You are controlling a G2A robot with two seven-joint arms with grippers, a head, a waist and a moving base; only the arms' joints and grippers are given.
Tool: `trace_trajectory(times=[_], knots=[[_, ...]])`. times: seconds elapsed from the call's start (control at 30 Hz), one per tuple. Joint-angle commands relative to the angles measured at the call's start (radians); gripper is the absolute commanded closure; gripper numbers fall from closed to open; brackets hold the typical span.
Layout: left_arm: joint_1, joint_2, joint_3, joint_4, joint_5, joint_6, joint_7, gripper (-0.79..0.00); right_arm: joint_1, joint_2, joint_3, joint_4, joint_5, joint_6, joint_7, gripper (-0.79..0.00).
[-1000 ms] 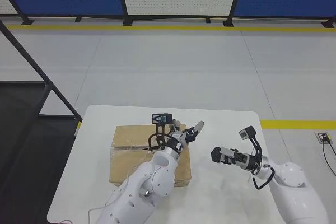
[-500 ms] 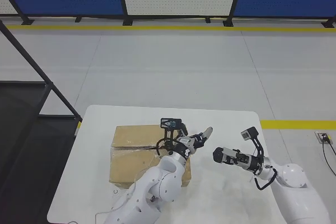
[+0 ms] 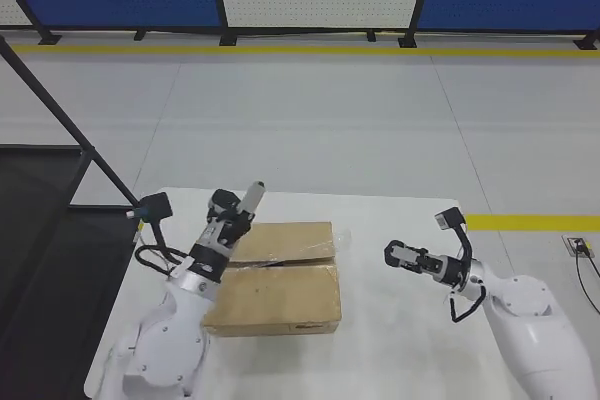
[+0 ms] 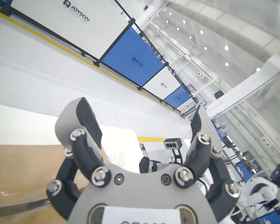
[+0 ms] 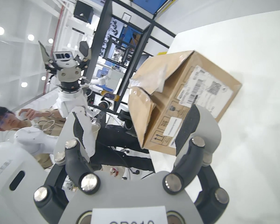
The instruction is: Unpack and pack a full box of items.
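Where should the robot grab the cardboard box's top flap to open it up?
Probably the raised flap's edge by the middle seam, at the end of the cardboard box facing the right gripper. There the flaps gape and the tape looks torn, so a finger could likely slip under, coming in from that side.

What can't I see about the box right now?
- Contents: in the top view the closed flaps cover the box. In the right wrist view the gap under the lifted flap is too narrow to show inside.
- Whether the tape along the seam is fully cut: too small in the top view.
- Left wrist view: the left pincer hides part of the box, and the picture's edge cuts off the rest.
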Motion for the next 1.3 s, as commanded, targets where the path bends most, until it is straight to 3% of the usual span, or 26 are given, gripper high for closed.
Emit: trace_trajectory(times=[0.0,0.1,0.2,0.33,0.6,0.67,0.7,0.73,0.77,0.8,0.87,0.93,1.03,1.27], knots=[[0.062,0.017,-0.196,-0.011,-0.093,-0.066,-0.127,-0.785,-0.003,0.0,0.001,0.0,0.018,-0.002,0.02,-0.785],[0.158,0.036,-0.376,0.013,-0.127,-0.168,-0.208,-0.785,-0.003,0.0,0.001,0.0,0.018,-0.002,0.02,-0.785],[0.241,0.045,-0.468,0.064,-0.156,-0.24,-0.251,-0.785,-0.008,-0.003,-0.018,-0.032,-0.017,0.006,-0.028,-0.785],[0.301,0.049,-0.497,0.131,-0.195,-0.293,-0.262,-0.785,0.022,-0.017,-0.084,-0.048,-0.087,-0.038,-0.084,-0.785],[0.35,0.056,-0.493,0.181,-0.284,-0.347,-0.28,-0.785,0.137,-0.052,-0.217,0.033,-0.207,-0.013,-0.187,-0.785],[0.358,0.057,-0.488,0.179,-0.292,-0.357,-0.279,-0.785,0.157,-0.059,-0.238,0.056,-0.207,-0.012,-0.198,-0.523],[0.362,0.058,-0.487,0.178,-0.298,-0.36,-0.279,-0.785,0.167,-0.062,-0.247,0.068,-0.208,-0.01,-0.201,-0.489],[0.364,0.059,-0.486,0.177,-0.3,-0.36,-0.278,-0.785,0.176,-0.065,-0.255,0.08,-0.211,-0.004,-0.204,-0.536],[0.367,0.06,-0.485,0.175,-0.301,-0.362,-0.275,-0.785,0.187,-0.068,-0.264,0.089,-0.216,0.007,-0.205,-0.508],[0.368,0.06,-0.482,0.175,-0.306,-0.365,-0.274,-0.785,0.195,-0.071,-0.273,0.098,-0.22,0.018,-0.208,-0.388],[0.372,0.063,-0.48,0.175,-0.313,-0.37,-0.274,-0.785,0.209,-0.077,-0.29,0.113,-0.222,0.043,-0.209,-0.351],[0.374,0.065,-0.478,0.175,-0.319,-0.372,-0.273,-0.785,0.219,-0.083,-0.303,0.123,-0.21,0.064,-0.206,-0.265],[0.377,0.068,-0.477,0.177,-0.326,-0.375,-0.272,-0.785,0.232,-0.088,-0.313,0.136,-0.203,0.077,-0.212,0.0],[0.374,0.076,-0.472,0.198,-0.334,-0.38,-0.276,-0.785,0.208,-0.084,-0.296,0.07,-0.141,0.1,-0.186,0.0]])
